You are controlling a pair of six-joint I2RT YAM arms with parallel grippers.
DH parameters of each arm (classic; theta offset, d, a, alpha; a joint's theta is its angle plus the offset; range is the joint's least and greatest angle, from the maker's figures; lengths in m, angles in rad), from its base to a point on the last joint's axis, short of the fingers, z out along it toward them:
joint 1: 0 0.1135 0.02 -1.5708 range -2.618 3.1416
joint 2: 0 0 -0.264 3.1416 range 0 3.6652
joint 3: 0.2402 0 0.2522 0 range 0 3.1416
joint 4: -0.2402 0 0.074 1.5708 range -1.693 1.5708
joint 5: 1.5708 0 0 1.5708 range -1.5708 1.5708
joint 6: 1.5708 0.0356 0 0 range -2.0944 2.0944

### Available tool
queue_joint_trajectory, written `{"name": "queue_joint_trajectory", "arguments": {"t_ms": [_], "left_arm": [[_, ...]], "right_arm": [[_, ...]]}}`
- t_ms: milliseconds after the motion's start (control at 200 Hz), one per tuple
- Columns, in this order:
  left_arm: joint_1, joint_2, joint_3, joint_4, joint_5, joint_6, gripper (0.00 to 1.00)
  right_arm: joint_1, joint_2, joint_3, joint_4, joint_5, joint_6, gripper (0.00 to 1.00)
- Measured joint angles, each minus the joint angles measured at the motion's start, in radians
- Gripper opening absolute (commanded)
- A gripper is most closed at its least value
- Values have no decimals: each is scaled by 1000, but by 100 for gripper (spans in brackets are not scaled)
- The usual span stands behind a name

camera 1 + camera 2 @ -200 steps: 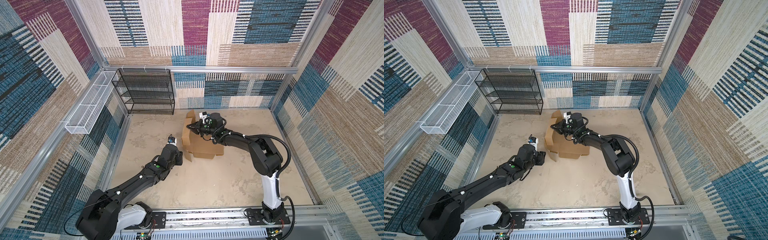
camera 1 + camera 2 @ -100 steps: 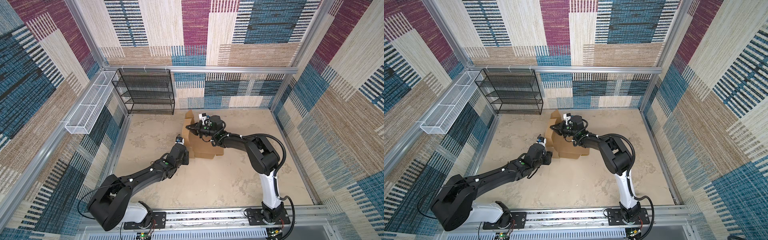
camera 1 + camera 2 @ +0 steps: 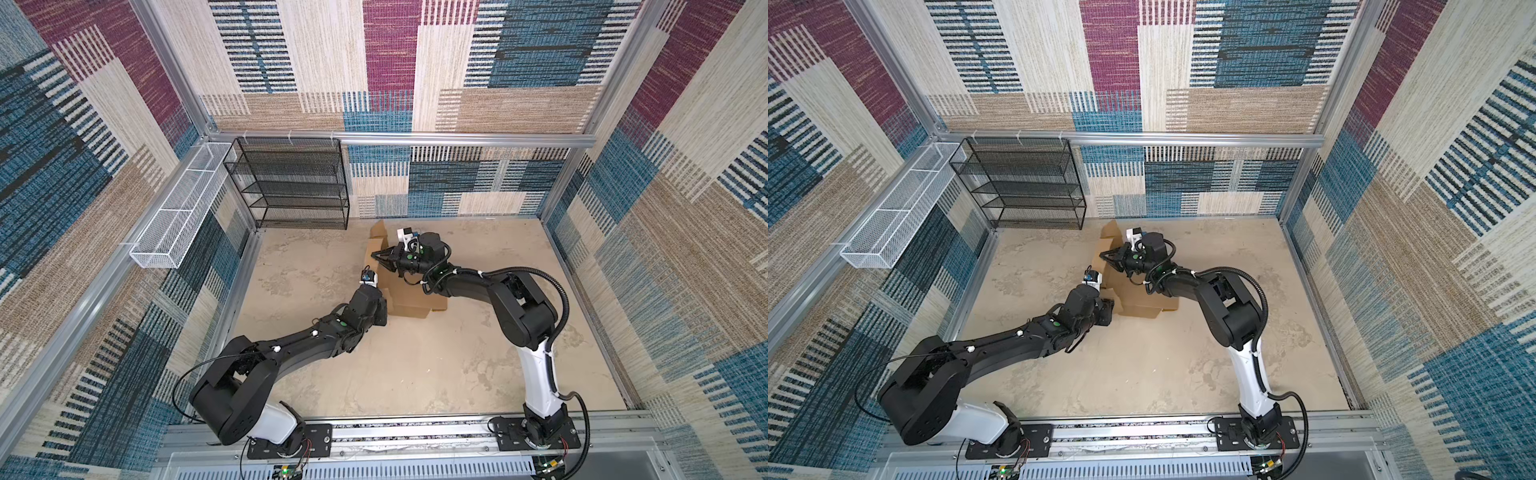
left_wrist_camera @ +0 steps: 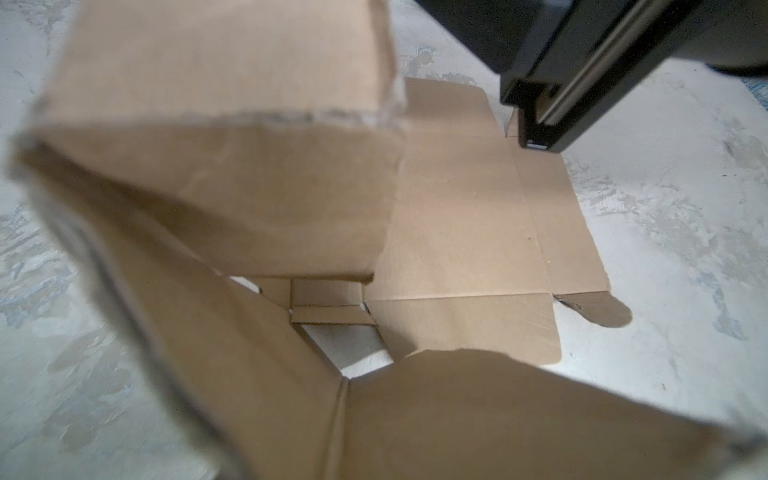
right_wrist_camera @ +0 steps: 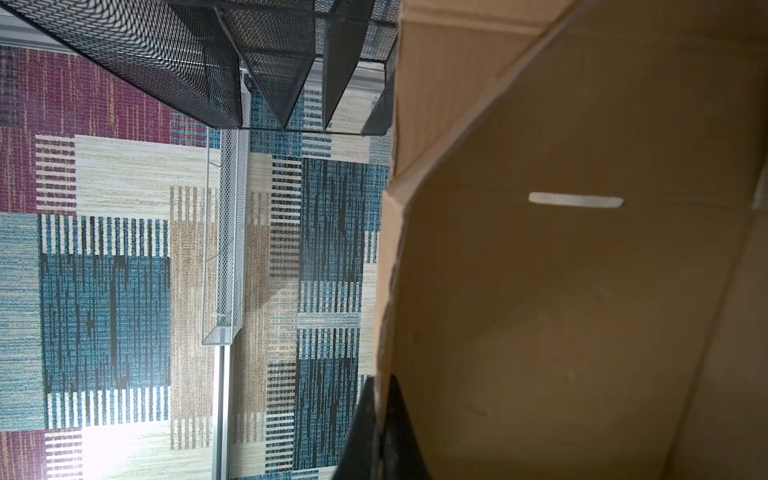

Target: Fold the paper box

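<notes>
The paper box (image 3: pixel 409 300) (image 3: pixel 1139 300) is lying half-opened on the far middle part of the tabletop (image 3: pixel 415 365). Its base is resting flat, and one tall panel on its left side is standing upright. In the left wrist view the flat base (image 4: pixel 457 228) is showing behind raised, blurred flaps.

The right claw (image 3: pixel 375 254) (image 3: pixel 1105 254) is staying clenched on the edge of that upright panel, as it was one second ago. In the right wrist view its black fingers (image 5: pixel 392 432) are sitting on both sides of the cardboard edge (image 5: pixel 582 291).

The left claw (image 3: pixel 381 311) (image 3: pixel 1108 311) was close beside the box one second ago, to its left. Now it is pressing against the near left corner and covering the low flap there. I cannot tell whether it is released or clenched.

Behind the box, the black mesh shelf (image 3: pixel 299 183) and the white wire basket (image 3: pixel 178 216) are standing unchanged.
</notes>
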Motion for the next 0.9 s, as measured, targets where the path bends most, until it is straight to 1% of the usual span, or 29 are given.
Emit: {"name": "queue_joint_trajectory", "arguments": {"t_ms": [305,611,896], "left_arm": [[-45,49,22,30,-60,-38,49],[-71,90,57,29,-146,-84,51],[-90,135,79,21,-245,-149,54]], "right_arm": [[0,15,-23,69,-34,7,4],[0,10,-27,69,-40,6,3],[0,-31,-69,68,-32,6,3]]}}
